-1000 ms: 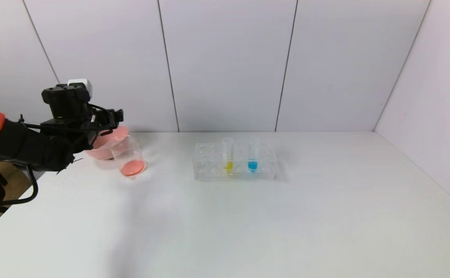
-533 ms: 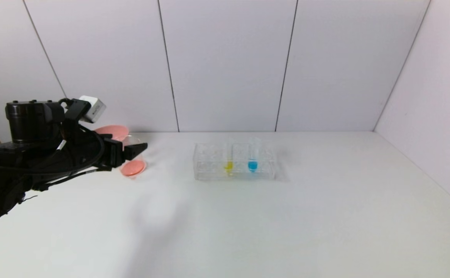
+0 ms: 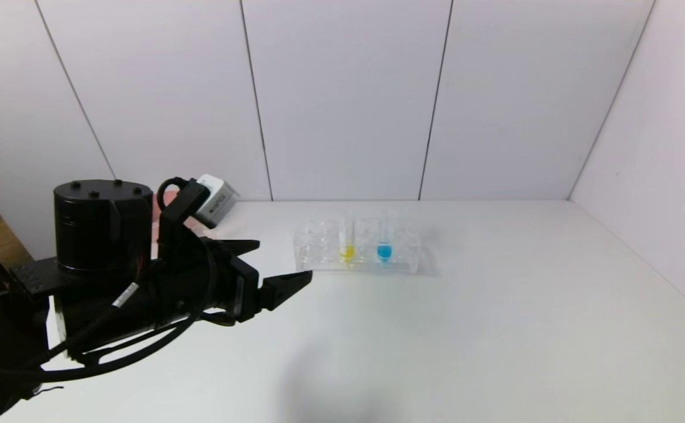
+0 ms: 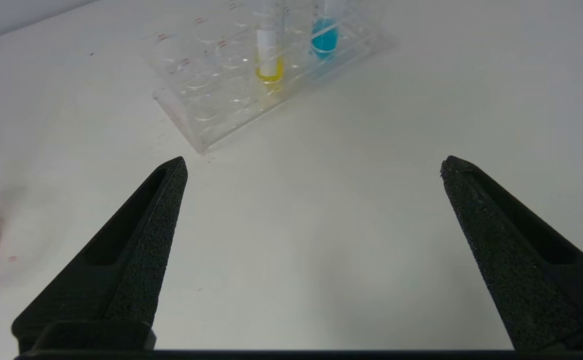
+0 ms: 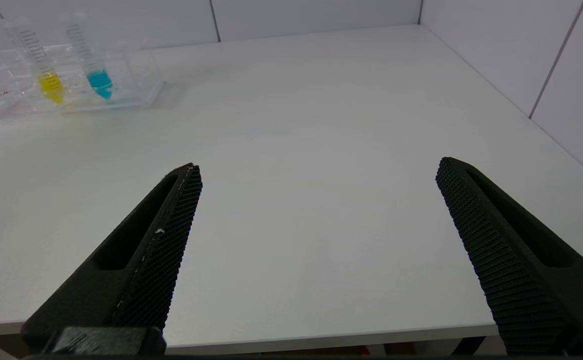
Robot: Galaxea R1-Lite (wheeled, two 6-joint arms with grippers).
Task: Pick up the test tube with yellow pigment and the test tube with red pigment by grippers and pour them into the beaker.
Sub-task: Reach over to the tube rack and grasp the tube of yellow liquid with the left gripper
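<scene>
Hiding the beaker, the left gripper [image 3: 278, 265] hangs with jaws apart near the rack [image 3: 319, 249].

The tube rack [image 3: 357, 247] is sitting on the surface [image 3: 466, 329], toward the back and near the middle. The test tube with yellow pigment [image 3: 347, 238] is standing upright in the rack, and a second tube [image 3: 385, 239] is standing just to its right in the same rack. The left gripper [image 3: 275, 267] is hanging above the surface to the left of the rack and slightly in front of it, jaws spread wide with nothing between them. The right gripper [image 5: 316, 170] is hanging above the near edge of the surface, well right of the rack, jaws spread too
</scene>
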